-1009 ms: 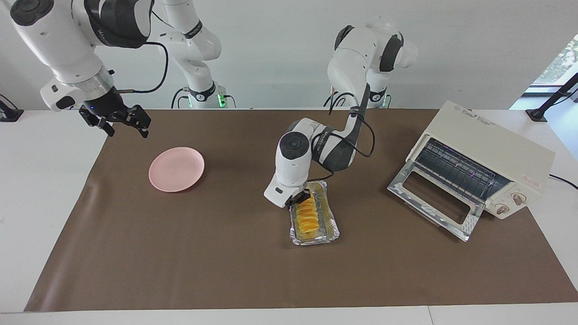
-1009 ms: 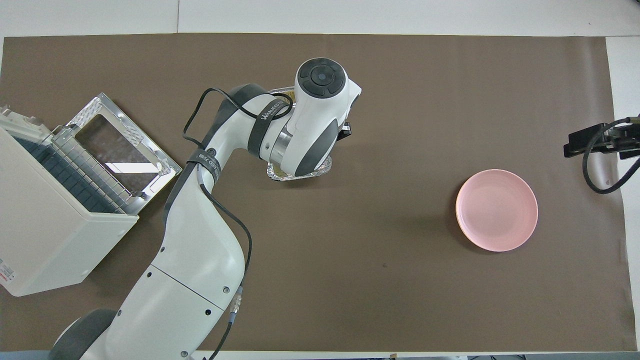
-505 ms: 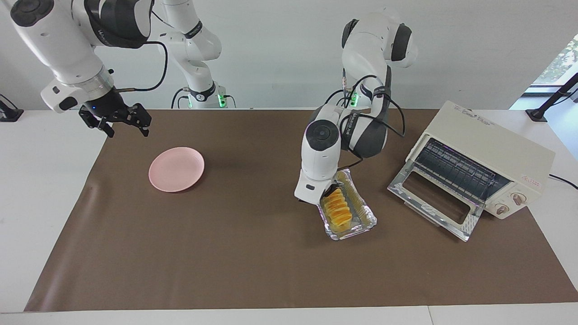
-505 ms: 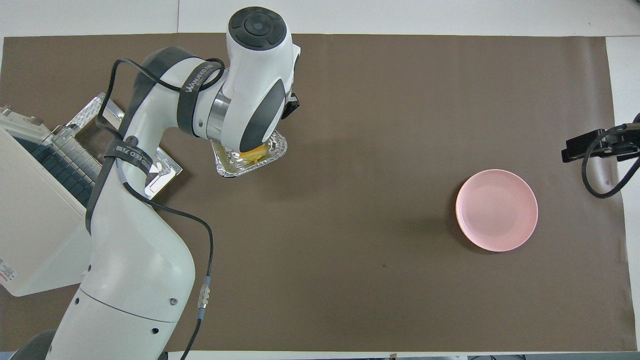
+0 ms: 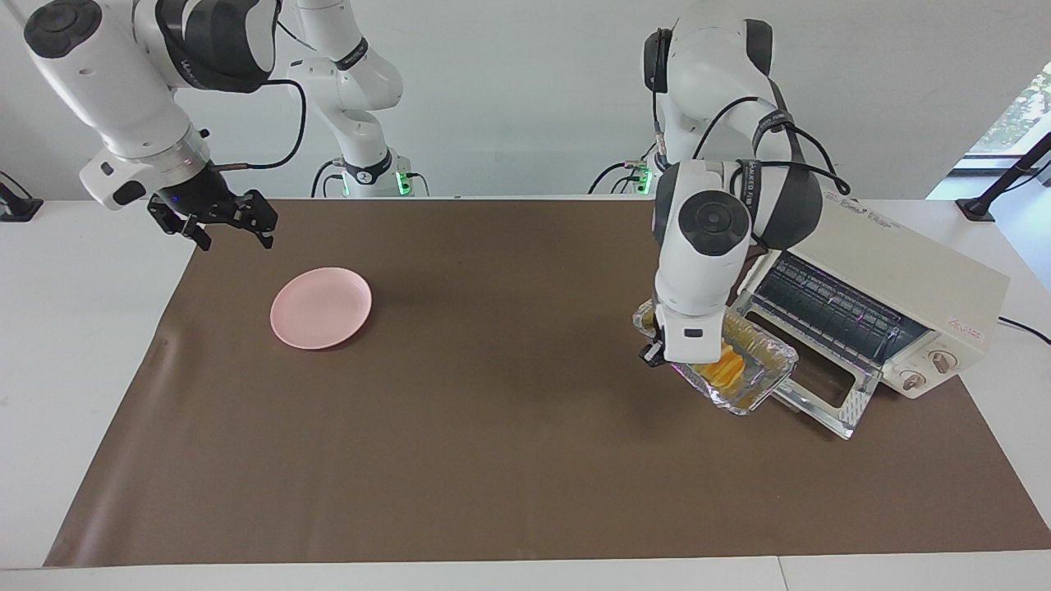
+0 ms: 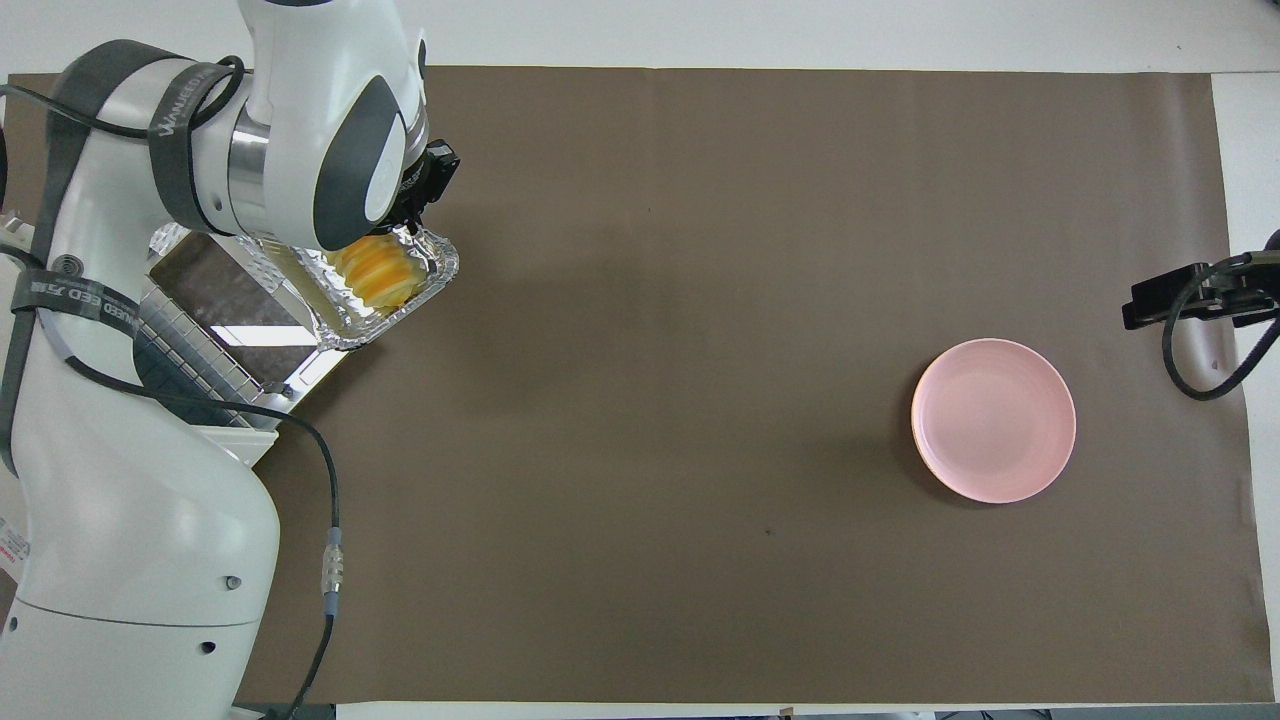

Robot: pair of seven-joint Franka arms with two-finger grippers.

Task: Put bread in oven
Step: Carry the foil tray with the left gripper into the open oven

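The bread, a ridged yellow-orange loaf, lies in a silver foil tray. My left gripper is shut on the tray's rim at the end away from the oven and carries it tilted in the air. The tray hangs over the edge of the oven's lowered glass door. The cream-white oven stands open at the left arm's end of the table, its wire rack showing. My right gripper waits open above the mat's edge near the pink plate.
A pink round plate sits on the brown mat toward the right arm's end. The left arm's bulk hides most of the oven in the overhead view.
The left arm has lifted the foil tray with the bread off the mat's middle and swung it toward the oven, turning it on the way. The right arm has barely moved.
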